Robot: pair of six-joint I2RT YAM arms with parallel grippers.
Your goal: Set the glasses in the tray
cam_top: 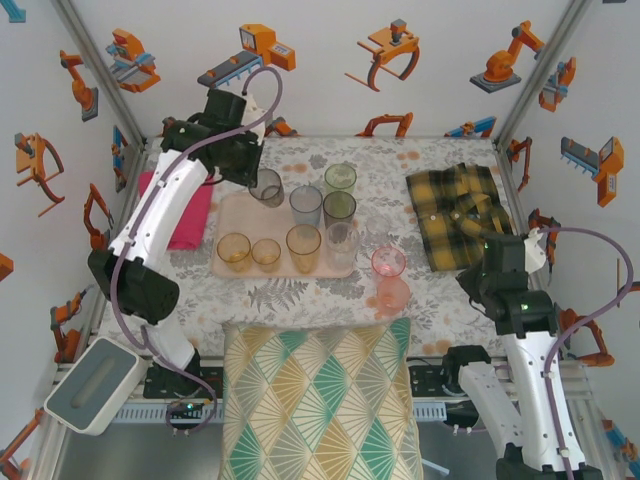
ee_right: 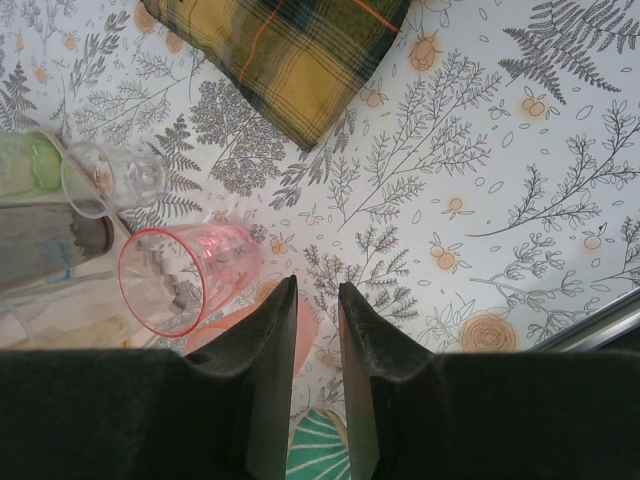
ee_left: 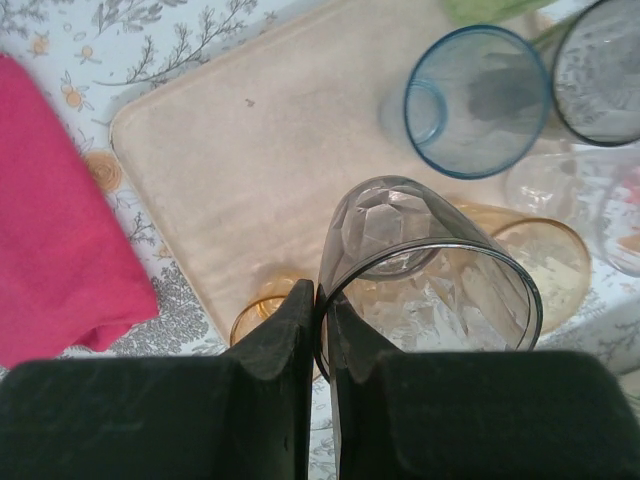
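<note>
Left jaws pinch grey glass [ee_left: 420, 250] above glass-filled tray [ee_left: 260, 150].

Bright, even, diffuse light; shadows on worktop [cam_top: 300, 295] soft & faint. Thin highlights on grey tumbler [ee_left: 400, 225] rim; wrist pics sharp, top view softer.

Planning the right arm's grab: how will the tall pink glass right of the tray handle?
The pink glass looks thin-walled and translucent, so it is probably light. It stands tall and narrow, so a push would likely tip it. Its smooth wall may slip in the right gripper.
</note>
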